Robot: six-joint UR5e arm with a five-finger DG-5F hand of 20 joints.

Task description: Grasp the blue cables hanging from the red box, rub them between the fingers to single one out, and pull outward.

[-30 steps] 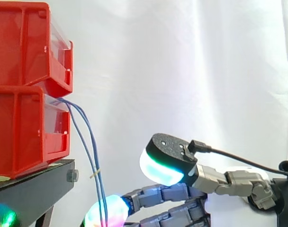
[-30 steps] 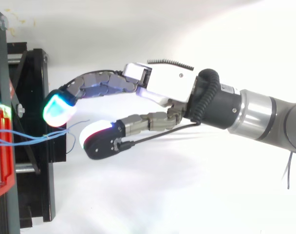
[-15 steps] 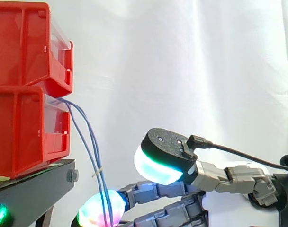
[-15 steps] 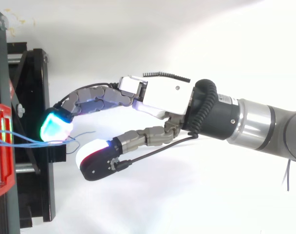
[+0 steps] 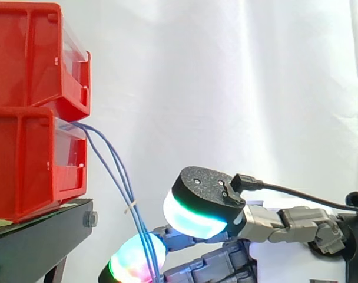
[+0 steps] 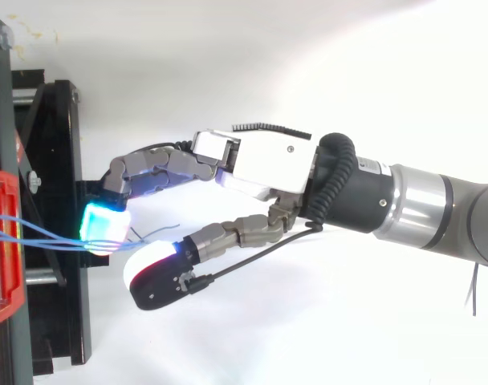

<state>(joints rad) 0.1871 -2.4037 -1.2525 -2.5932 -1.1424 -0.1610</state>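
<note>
Where the blue cables (image 5: 111, 171) leave the lower red bin (image 5: 26, 159) and slant outward from it, the hand (image 6: 260, 156) is around them, its curled fingers (image 6: 103, 228) and thumb (image 6: 148, 261) still apart and not yet pinching the strands a little out from the bin's front. The grasp appears not yet made. Rubbing to single out one cable and pulling away from the bin seem left to do, since the strands run bunched together.

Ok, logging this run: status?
Hand at thin blue cables, grip unconfirmed. Cables hang from lower red plastic bin. No obstruction seen.
</note>
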